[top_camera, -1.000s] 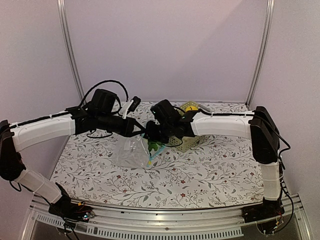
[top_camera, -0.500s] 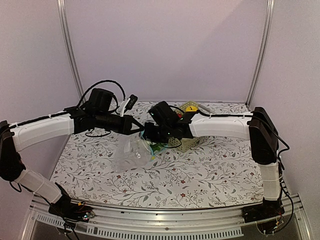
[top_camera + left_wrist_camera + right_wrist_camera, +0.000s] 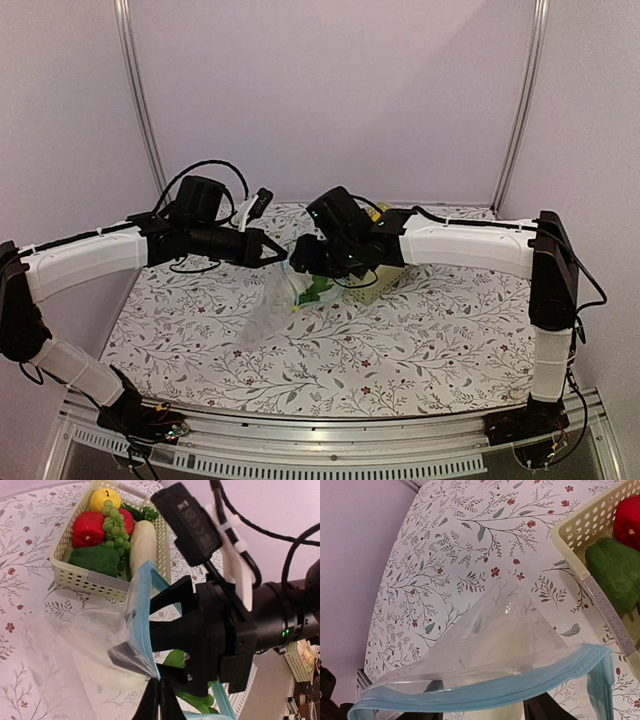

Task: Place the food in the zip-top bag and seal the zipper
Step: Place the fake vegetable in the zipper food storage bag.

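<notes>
Little of the food bagged as things lie: reads as the filling step, with sealing well off. At centre of the top view, pinched shut on one lip of the zip-top bag (image 3: 272, 305), the left gripper (image 3: 282, 257), gripping right at the light-blue zipper (image 3: 144, 620) (own fingertips only just showing at the bottom edge of the left wrist view) and holding the mouth up, the clear body sagging down to the table (image 3: 430, 340). Just beside it, facing into the mouth, the right gripper (image 3: 299, 265), jaws standing apart around a green leafy piece, feeding it into the bag. Low at centre of the left wrist view, that green leafy piece (image 3: 175, 658) showing just under those jaws, seemingly inside the mouth, though hard to say for sure. At upper left of that view, loaded in the basket (image 3: 62, 566): yellow apple (image 3: 105, 499), red pieces (image 3: 87, 529), green grapes (image 3: 114, 522), white radish (image 3: 142, 542), a dark green piece (image 3: 95, 560). Calls next, probably, for pushing the leafy piece further into the bag and opening the right gripper to let it drop, with the left pinch kept high so the limp lip does not fold shut.
</notes>
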`<state>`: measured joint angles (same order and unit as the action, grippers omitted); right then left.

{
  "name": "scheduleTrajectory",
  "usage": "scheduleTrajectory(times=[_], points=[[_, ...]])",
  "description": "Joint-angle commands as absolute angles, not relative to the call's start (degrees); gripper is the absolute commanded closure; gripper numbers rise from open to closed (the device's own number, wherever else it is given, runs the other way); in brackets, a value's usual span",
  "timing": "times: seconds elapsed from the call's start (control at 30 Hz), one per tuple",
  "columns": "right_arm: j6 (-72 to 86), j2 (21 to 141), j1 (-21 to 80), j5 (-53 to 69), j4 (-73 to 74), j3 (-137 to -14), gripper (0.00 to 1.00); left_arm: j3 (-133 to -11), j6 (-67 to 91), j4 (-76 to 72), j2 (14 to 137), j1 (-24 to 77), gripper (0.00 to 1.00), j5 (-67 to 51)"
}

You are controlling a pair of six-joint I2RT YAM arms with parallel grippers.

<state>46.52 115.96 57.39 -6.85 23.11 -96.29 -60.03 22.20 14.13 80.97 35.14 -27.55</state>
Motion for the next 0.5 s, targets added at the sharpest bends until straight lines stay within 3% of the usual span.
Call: scheduleTrajectory(times=[0.0,0.17,0.47], points=[[44.9,112.4,57.8,-7.3,24.4,-94.3,0.53,-59.9,22.3,14.1,81.5,34.2,1.00,-27.7],[45.9,113.1,57.9,-4.4,22.9,-93.0,0.58,-60.0,22.2,14.2,81.8,34.2,1.00,-28.2],[44.6,111.2,58.0,-4.9,21.2,-92.5,0.59,-60.0,22.1,14.2,81.7,34.2,1.00,-27.7]])
